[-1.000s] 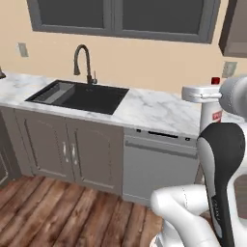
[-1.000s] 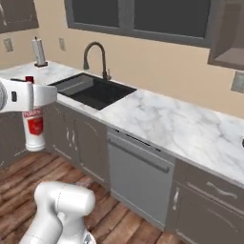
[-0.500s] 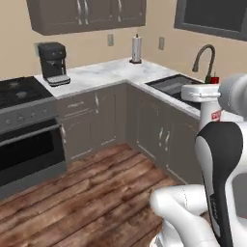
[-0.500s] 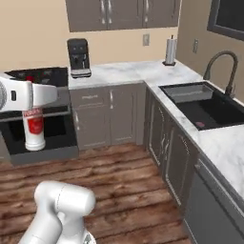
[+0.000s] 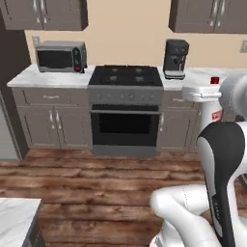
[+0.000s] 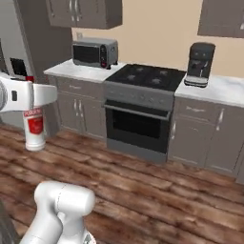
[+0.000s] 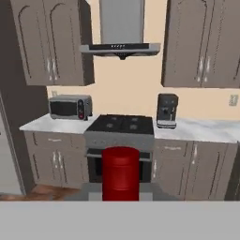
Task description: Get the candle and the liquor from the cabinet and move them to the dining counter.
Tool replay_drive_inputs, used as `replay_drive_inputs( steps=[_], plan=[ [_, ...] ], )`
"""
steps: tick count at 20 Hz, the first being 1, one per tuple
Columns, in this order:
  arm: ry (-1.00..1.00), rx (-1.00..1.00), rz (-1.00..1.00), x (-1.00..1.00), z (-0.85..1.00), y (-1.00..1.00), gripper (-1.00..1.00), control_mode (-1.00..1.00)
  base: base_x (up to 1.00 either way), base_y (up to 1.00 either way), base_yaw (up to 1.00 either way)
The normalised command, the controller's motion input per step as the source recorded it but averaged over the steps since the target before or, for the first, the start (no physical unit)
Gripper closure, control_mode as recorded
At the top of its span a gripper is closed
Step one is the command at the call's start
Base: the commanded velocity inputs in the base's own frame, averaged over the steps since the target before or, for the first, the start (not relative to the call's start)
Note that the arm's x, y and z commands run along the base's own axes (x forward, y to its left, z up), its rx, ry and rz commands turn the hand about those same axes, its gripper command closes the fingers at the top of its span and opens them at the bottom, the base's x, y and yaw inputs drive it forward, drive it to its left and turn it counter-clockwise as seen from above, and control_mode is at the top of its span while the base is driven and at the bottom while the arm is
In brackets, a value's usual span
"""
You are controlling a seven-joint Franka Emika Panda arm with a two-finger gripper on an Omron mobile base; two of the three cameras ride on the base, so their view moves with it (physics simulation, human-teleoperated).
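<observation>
1. Now the gripper (image 6: 33,102) is clamped on the liquor (image 6: 34,128), which hangs below the hand, upright, red label facing out; in the left base view the liquor (image 5: 211,113) sits against the white hand at the right edge
2. The step in hand looks like carrying the bottle across the kitchen to the dining counter (image 5: 14,217), a corner of which shows at the lower left of the left base view
3. To do it well, keep the bottle upright and the wrist level while the base turns; swing slowly so the narrow neck does not slip in the grip
4. Bring the base side-on to the marble corner before lowering, and set the bottle well in from the edge
5. The bottle is smooth, white and cylindrical, with a red cap (image 7: 121,171) that looms large in the hand view
6. The counter top is white marble with grey veins, hard and slick, so a set-down should be gentle
7. Ahead stand a black stove (image 5: 126,77), a boxy microwave (image 5: 60,56) and a dark coffee maker (image 5: 175,58); the floor (image 5: 96,183) is brown wood planks
</observation>
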Motion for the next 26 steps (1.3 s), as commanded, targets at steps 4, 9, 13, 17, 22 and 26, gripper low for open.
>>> replay_drive_inputs(
  steps=[4, 9, 13, 17, 22, 26],
  plan=[
    [0.0, 0.0, 0.0, 0.0, 0.0, 0.0, 1.0, 1.0, 0.36, -0.09, 0.91],
    [0.0, 0.0, 0.0, 0.0, 0.0, 0.0, 1.0, 1.0, 0.39, -0.35, 0.83],
    [0.0, 0.0, 0.0, 0.0, 0.0, 0.0, 1.0, 1.0, 0.46, -0.96, 0.54],
    [0.0, 0.0, 0.0, 0.0, 0.0, 0.0, 1.0, 1.0, 0.49, -1.0, 0.46],
    [0.0, 0.0, 0.0, 0.0, 0.0, 0.0, 1.0, 1.0, 0.5, -0.99, 0.5],
    [0.0, 0.0, 0.0, 0.0, 0.0, 0.0, 1.0, 1.0, 0.6, -0.52, 0.71]
  ],
)
